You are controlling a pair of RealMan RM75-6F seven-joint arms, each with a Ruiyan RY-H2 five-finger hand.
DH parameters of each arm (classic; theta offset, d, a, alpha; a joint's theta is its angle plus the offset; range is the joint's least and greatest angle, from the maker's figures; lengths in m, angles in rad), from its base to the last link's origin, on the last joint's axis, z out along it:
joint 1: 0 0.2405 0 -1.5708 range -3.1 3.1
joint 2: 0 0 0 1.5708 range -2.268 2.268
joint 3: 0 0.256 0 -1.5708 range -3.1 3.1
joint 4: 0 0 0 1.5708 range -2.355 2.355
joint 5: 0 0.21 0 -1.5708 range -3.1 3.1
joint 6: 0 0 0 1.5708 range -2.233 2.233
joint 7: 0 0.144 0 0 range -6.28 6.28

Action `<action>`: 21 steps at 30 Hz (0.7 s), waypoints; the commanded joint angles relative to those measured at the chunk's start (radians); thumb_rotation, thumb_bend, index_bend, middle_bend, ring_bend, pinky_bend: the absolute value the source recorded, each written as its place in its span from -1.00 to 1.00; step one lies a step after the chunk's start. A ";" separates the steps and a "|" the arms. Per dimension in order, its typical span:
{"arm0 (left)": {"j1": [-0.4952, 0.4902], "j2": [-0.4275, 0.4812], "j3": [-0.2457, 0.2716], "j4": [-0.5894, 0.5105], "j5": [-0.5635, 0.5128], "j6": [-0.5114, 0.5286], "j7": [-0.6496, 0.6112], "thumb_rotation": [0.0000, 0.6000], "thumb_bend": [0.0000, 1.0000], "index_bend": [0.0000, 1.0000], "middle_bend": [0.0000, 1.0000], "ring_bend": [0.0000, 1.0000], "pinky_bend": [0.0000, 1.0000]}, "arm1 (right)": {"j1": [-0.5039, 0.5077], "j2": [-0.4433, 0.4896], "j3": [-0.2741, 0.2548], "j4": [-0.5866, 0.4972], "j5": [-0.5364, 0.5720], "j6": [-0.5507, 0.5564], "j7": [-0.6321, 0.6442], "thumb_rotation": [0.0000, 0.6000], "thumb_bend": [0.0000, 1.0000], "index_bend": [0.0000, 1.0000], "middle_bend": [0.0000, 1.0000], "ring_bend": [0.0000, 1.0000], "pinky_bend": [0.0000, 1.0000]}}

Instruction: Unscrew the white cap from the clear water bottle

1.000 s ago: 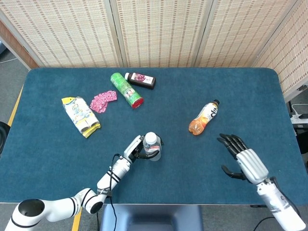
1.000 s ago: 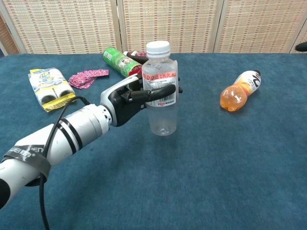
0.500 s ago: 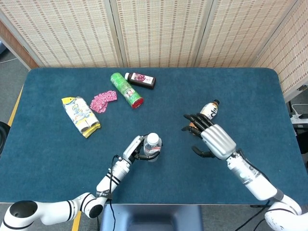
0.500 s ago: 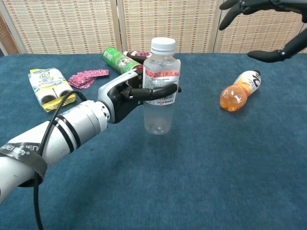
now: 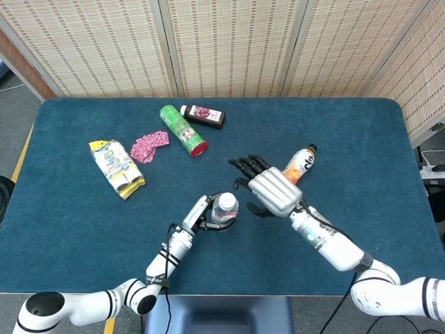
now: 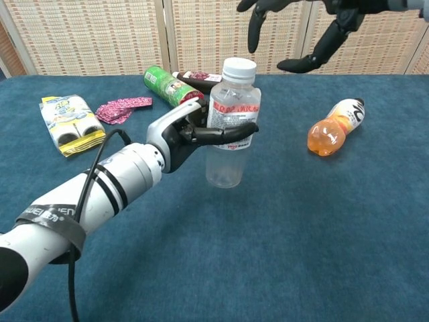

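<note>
The clear water bottle (image 6: 231, 131) with its white cap (image 6: 239, 68) is held upright just above the blue table. My left hand (image 6: 184, 134) grips it around the red-and-white label; from above, the bottle (image 5: 224, 207) and left hand (image 5: 201, 217) show near the table's front centre. My right hand (image 5: 268, 186) hovers open just right of the cap, fingers spread, touching nothing. In the chest view the right hand (image 6: 315, 27) hangs above and to the right of the cap.
An orange drink bottle (image 5: 295, 168) lies right of my right hand. At the back left lie a green can (image 5: 183, 130), a dark bottle (image 5: 203, 115), a pink wrapper (image 5: 149, 146) and a yellow snack pack (image 5: 116, 168).
My right hand has swept left from the table's right side to just beside the cap. The left hand has kept the bottle at the same height and shifted it a little right.
</note>
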 commanded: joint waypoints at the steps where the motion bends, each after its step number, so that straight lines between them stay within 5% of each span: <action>1: -0.001 0.000 -0.003 0.002 -0.002 -0.004 -0.003 1.00 0.37 0.38 0.58 -0.08 -0.21 | 0.027 -0.020 -0.003 -0.013 0.033 -0.002 -0.039 1.00 -0.38 -0.26 -1.00 -1.00 -1.00; 11: 0.004 0.014 -0.016 0.002 0.001 -0.009 -0.011 1.00 0.37 0.39 0.59 -0.08 -0.21 | 0.105 -0.070 -0.038 -0.043 0.175 0.069 -0.202 1.00 -0.39 -0.29 -1.00 -1.00 -1.00; 21: 0.010 0.012 -0.014 0.006 0.018 0.012 0.003 1.00 0.40 0.41 0.64 -0.08 -0.20 | 0.116 -0.062 -0.055 -0.042 0.200 0.096 -0.182 1.00 -0.40 -0.34 -1.00 -1.00 -1.00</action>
